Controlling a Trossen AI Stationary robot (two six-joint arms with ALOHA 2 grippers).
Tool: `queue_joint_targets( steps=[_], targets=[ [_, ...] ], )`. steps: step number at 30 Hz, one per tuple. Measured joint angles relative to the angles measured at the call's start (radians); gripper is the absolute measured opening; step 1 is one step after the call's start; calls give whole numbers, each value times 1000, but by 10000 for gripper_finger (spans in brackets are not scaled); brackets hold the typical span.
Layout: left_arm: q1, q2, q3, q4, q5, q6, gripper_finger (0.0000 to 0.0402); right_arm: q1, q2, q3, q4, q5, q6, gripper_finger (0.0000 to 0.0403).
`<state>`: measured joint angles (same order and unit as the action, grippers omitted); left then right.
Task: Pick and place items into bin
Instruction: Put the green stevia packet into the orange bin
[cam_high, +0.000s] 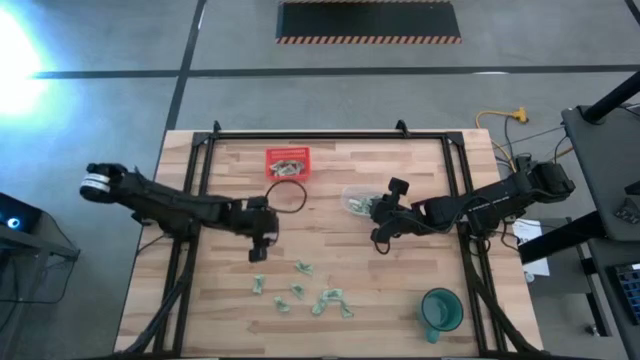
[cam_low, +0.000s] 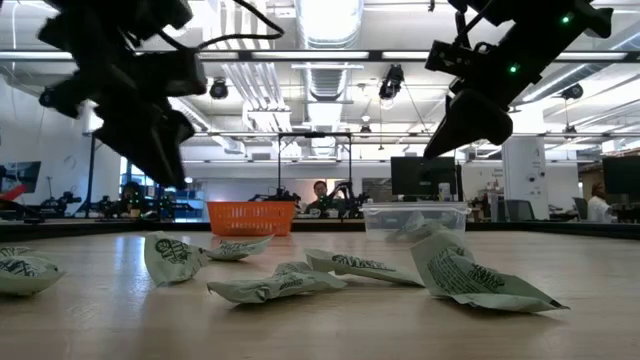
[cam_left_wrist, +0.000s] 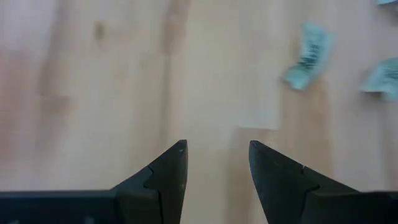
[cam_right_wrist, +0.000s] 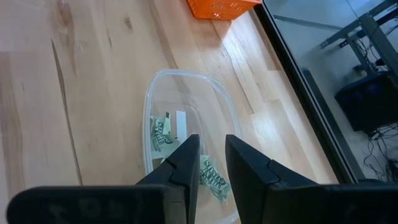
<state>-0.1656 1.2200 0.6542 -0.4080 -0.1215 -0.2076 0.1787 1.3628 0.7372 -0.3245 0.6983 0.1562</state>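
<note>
Several pale green crinkly wrapped pieces (cam_high: 300, 291) (cam_low: 458, 272) lie loose on the wooden table near its near edge. More of them sit in a clear plastic tub (cam_high: 358, 200) (cam_right_wrist: 186, 124), and some in the red basket (cam_high: 287, 161) (cam_low: 251, 217) at the far edge. My left gripper (cam_high: 257, 250) (cam_left_wrist: 216, 163) hangs open over bare wood, pointing down, just beyond the leftmost loose pieces. My right gripper (cam_high: 374, 212) (cam_right_wrist: 211, 157) hovers above the tub's near end, open by a narrow gap, with a piece (cam_right_wrist: 213, 176) in the tub showing past its fingers.
A green cup (cam_high: 440, 308) stands by the table's near right corner. A loop of my left arm's black cable hangs between the red basket and my left gripper. A dark frame (cam_high: 330, 135) runs along the table's far edge and sides. Bare wood lies between the two grippers.
</note>
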Motion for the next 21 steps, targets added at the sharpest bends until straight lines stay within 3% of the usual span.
queue_joint_targets(
  steps=[7,13,21],
  targets=[
    [-169,-4,-4,0,0,-259,155,0,0,0,25,0,-3,68],
    [-310,7,7,4,-75,-454,155,0,0,0,26,0,-3,68],
    [-462,108,25,45,-136,-685,155,0,0,0,29,0,-12,68]
  ],
)
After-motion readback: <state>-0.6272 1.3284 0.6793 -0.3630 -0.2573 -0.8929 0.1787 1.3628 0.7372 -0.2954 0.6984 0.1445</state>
